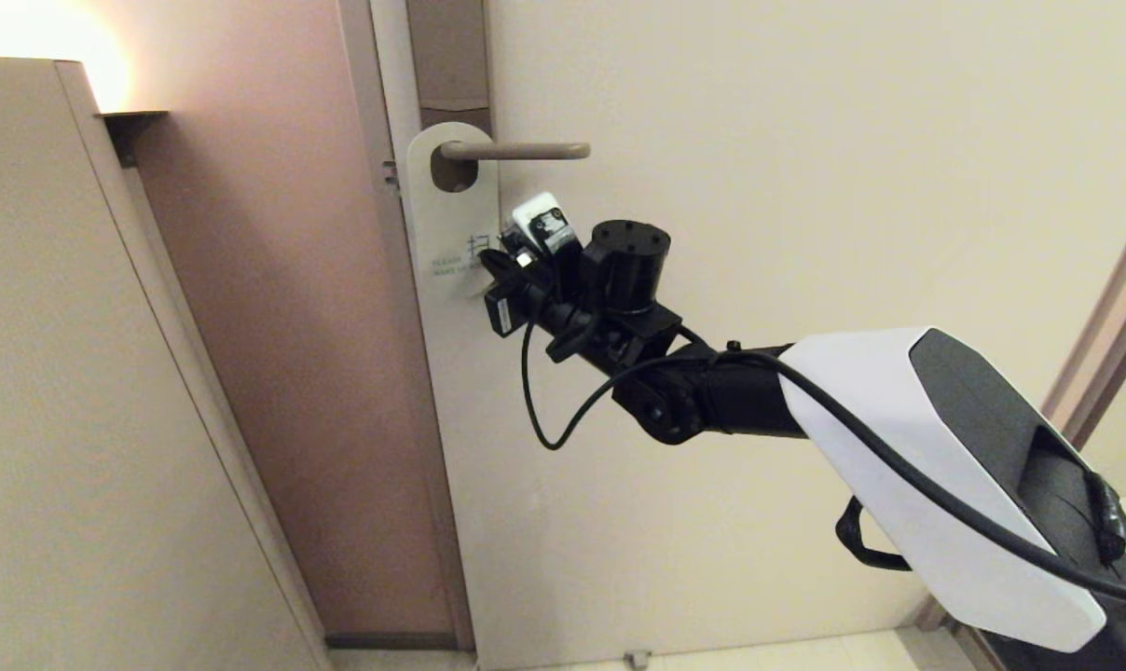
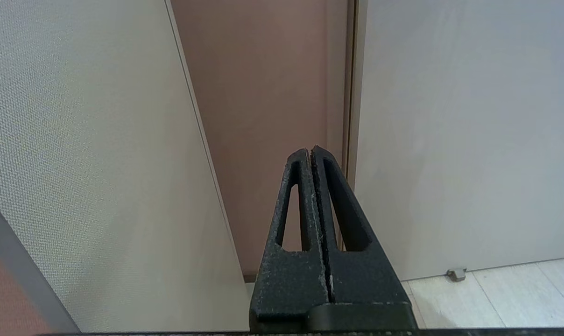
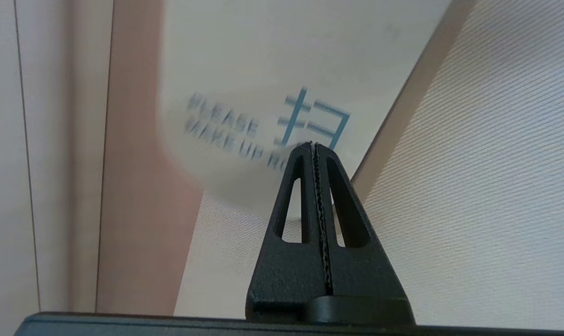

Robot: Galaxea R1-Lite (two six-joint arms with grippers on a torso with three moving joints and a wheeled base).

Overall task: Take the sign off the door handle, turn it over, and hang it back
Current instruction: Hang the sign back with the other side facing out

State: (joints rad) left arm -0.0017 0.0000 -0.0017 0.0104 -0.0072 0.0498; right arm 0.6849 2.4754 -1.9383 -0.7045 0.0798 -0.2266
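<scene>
- The sign is a flat white card with rounded ends and an oval hole near its top; it hangs through that hole on the door handle, flat against the door.
- The door handle is a slim, straight, matte beige-grey lever lying level, on a tall brown backplate.
- The sign's white face is outward; in the right wrist view the sign reads "PLEASE MAKE UP RO…" in teal beside a large teal Chinese character, the rest hidden behind the fingers.
- The right gripper is at the sign's lower edge, its black fingers pressed together with only a toothed seam between them; they are in front of the card, and I cannot tell whether they touch it.
- The right arm, black with a glossy white shell and a looping black cable, reaches in from the lower right and covers the sign's lower right corner.
- The left gripper is low down, pointing level toward the recess beside the door frame, its fingers closed and holding nothing.
- Around: a finely woven beige wall panel at left, a pinkish-brown recess beside the door frame, a small metal door stop on the pale tiled floor, and a glowing lamp at upper left.
</scene>
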